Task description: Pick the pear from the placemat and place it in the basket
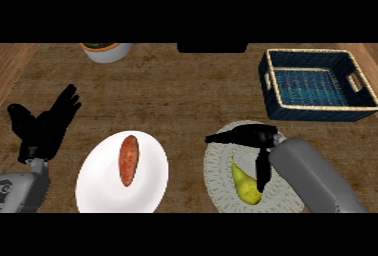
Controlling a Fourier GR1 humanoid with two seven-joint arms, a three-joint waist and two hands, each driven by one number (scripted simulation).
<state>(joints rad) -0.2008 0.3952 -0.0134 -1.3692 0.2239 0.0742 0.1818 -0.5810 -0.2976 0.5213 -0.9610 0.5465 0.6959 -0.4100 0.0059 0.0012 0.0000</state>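
A yellow-green pear (244, 184) lies on a round pale woven placemat (219, 170) at the lower right of the counter. My right hand (251, 135) hovers over the mat's far part, fingers stretched leftward and thumb pointing down beside the pear; it holds nothing. The dark blue basket (316, 114) with a pale rim stands at the far right, nothing visible inside it. My left hand (46, 125) rests open at the left edge, fingers up.
A white plate (103, 190) holding a reddish-brown sweet potato (129, 160) sits left of the placemat. A white pot with a plant (107, 51) stands at the back left. A dark object (212, 47) lies at the back edge.
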